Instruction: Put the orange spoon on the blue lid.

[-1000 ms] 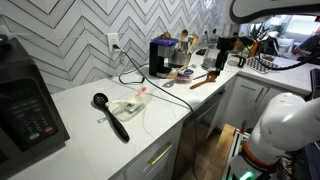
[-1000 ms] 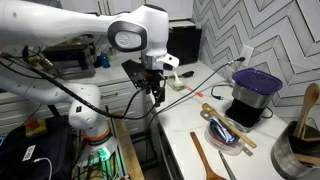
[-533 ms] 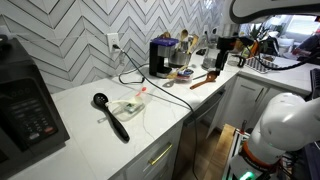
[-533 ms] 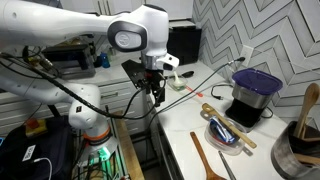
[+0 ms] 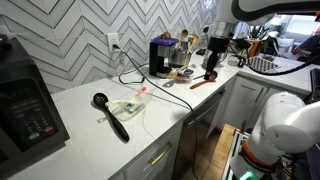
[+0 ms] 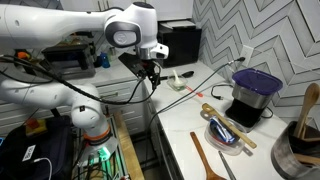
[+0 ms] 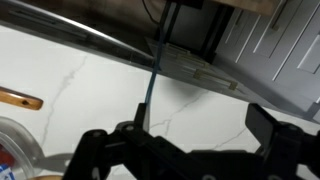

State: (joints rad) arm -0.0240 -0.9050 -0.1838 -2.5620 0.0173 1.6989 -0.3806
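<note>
The orange spoon (image 5: 142,92) is a small thin orange-red piece lying on the white counter next to a clear plastic item, near the black ladle (image 5: 111,116). A clear plastic container (image 6: 223,137) lies flat in front of the dark cooker, with sticks across it; its rim shows in the wrist view (image 7: 12,152). My gripper (image 5: 211,64) hangs over the counter's front edge, also seen in an exterior view (image 6: 150,73), far from the spoon. In the wrist view my gripper (image 7: 190,140) is open and empty above bare marble.
A brown wooden spoon (image 5: 203,81) lies near the gripper, and shows in an exterior view (image 6: 205,158) too. A cooker with a purple lid (image 6: 250,92) stands by the wall. A microwave (image 5: 25,105) sits at one end. A black cable (image 5: 140,78) crosses the counter.
The arm has shifted: the gripper moved a short way along the counter's front edge. It stays open and empty. Objects on the counter have not moved.
</note>
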